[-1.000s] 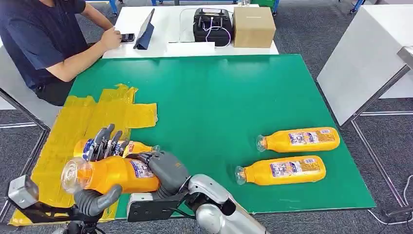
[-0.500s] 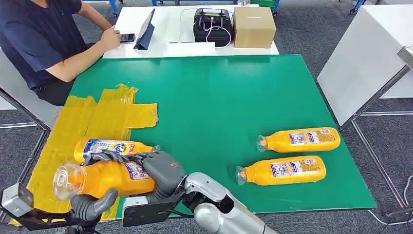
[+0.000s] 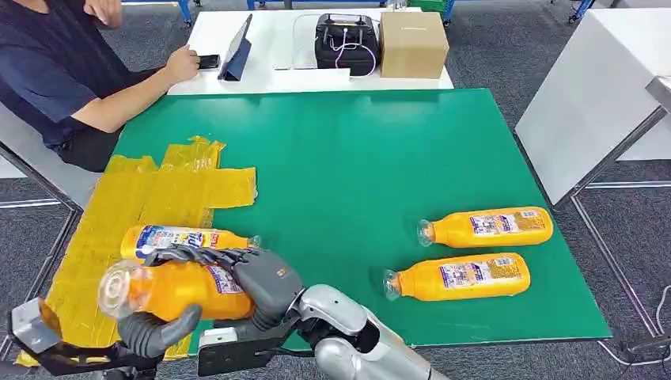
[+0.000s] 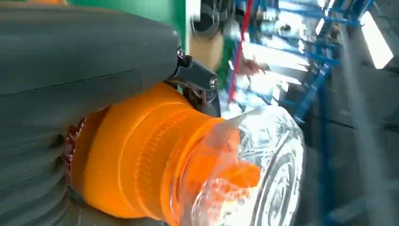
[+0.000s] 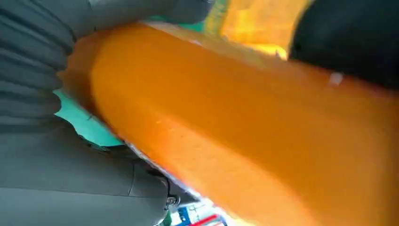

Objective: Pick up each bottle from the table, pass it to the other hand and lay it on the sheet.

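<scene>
Handing over, head view: the held bottle [image 3: 170, 288] hangs above the yellow sheet's [image 3: 142, 198] near edge, right hand [image 3: 252, 279] wrapped over its label end, left hand [image 3: 154, 331] cupping it from beneath, likely mid-transfer.
Left wrist view: left hand [image 4: 70, 94] presses against the orange body by the clear cap.
Right wrist view: right hand [image 5: 56, 141] clasps the bottle [image 5: 244, 141].

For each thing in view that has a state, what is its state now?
Held bottle: off the table, gripped by both hands.
Bottle on the sheet: lying flat.
Two bottles on the table: lying, untouched.
Left hand: under the held bottle.
Right hand: over it.
</scene>
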{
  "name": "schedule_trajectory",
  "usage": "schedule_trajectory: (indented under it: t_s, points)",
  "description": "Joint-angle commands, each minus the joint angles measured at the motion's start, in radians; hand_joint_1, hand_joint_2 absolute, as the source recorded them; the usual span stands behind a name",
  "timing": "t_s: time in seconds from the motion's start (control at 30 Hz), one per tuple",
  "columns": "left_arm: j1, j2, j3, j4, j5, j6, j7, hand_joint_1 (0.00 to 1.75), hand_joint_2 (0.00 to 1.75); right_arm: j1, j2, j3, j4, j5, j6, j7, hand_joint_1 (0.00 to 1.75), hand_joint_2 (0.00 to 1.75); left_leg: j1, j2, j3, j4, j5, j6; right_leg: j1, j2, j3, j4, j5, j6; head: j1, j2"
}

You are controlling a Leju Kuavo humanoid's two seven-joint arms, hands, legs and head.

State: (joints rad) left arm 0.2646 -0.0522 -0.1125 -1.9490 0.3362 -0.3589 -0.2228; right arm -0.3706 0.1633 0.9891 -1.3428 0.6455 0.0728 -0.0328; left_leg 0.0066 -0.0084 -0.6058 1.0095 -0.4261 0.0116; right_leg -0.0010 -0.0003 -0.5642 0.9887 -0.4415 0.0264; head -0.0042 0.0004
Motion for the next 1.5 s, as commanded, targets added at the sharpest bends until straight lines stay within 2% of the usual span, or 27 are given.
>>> schedule_trajectory:
  t_s: [0.03, 0.23, 0.5, 0.57, 0.73, 0.9, 1.0, 1.5]
  points:
    - [-0.047, -0.127, 0.178, -0.009, -0.463, 0.158, -0.063, 1.75, 1.75, 0.099, -0.146, -0.208, -0.244, 0.069, -0.052, 0.027, 0.0, 0.0, 0.0, -0.002, 0.0, 0.0, 0.0, 0.0, 0.0, -0.003, 0.002, -0.001, 0.0, 0.001, 0.0, 0.0]
    - [-0.062, -0.149, 0.215, 0.004, -0.797, 0.292, -0.095, 1.75, 1.75, 0.201, -0.177, -0.303, -0.413, 0.123, -0.054, 0.028, 0.0, 0.0, 0.0, -0.004, 0.002, 0.0, -0.001, 0.0, 0.0, -0.005, 0.004, -0.002, -0.001, 0.001, 0.0, 0.0]
    - [-0.065, -0.152, 0.213, 0.008, -0.801, 0.292, -0.096, 1.75, 1.75, 0.208, -0.182, -0.304, -0.425, 0.124, -0.054, 0.028, 0.0, 0.0, -0.001, -0.002, 0.002, 0.0, 0.0, 0.0, 0.0, -0.002, 0.002, -0.001, -0.001, 0.001, 0.0, 0.0]
    - [-0.07, -0.147, 0.204, 0.019, -0.935, 0.345, -0.093, 1.75, 1.75, 0.216, -0.179, -0.314, -0.43, 0.144, -0.057, 0.026, 0.0, 0.0, -0.001, -0.001, 0.001, 0.0, 0.0, 0.0, 0.0, -0.002, 0.001, -0.001, 0.0, 0.0, 0.0, 0.0]
    - [-0.1, -0.095, 0.133, 0.131, -1.299, 0.435, -0.042, 1.75, 1.75, 0.269, -0.219, -0.365, -0.545, 0.151, -0.066, 0.013, 0.0, 0.0, -0.001, -0.005, 0.002, -0.001, 0.0, 0.001, -0.001, -0.005, 0.003, -0.002, -0.001, 0.001, 0.0, 0.0]
    - [-0.11, 0.032, 0.037, 0.355, -1.478, 0.453, 0.003, 1.75, 1.75, 0.285, -0.259, -0.447, -0.608, 0.056, -0.064, -0.014, 0.0, 0.0, -0.002, -0.004, 0.004, -0.003, 0.001, 0.0, -0.001, -0.005, 0.005, -0.003, -0.001, 0.001, 0.0, 0.0]
    - [-0.117, 0.064, -0.006, 0.468, -1.535, 0.487, 0.021, 1.75, 1.75, 0.273, -0.277, -0.471, -0.601, 0.021, -0.043, -0.012, 0.0, 0.0, -0.002, -0.003, 0.004, -0.003, 0.001, 0.0, -0.001, -0.004, 0.005, -0.003, 0.0, 0.0, 0.0, 0.0]
    - [-0.138, 0.095, -0.051, 0.578, -1.552, 0.485, 0.045, 1.75, 1.75, 0.25, -0.308, -0.502, -0.591, -0.052, -0.024, -0.012, 0.0, 0.0, -0.002, 0.0, 0.004, -0.002, 0.0, 0.0, -0.001, -0.001, 0.005, -0.002, 0.0, 0.0, 0.0, 0.0]
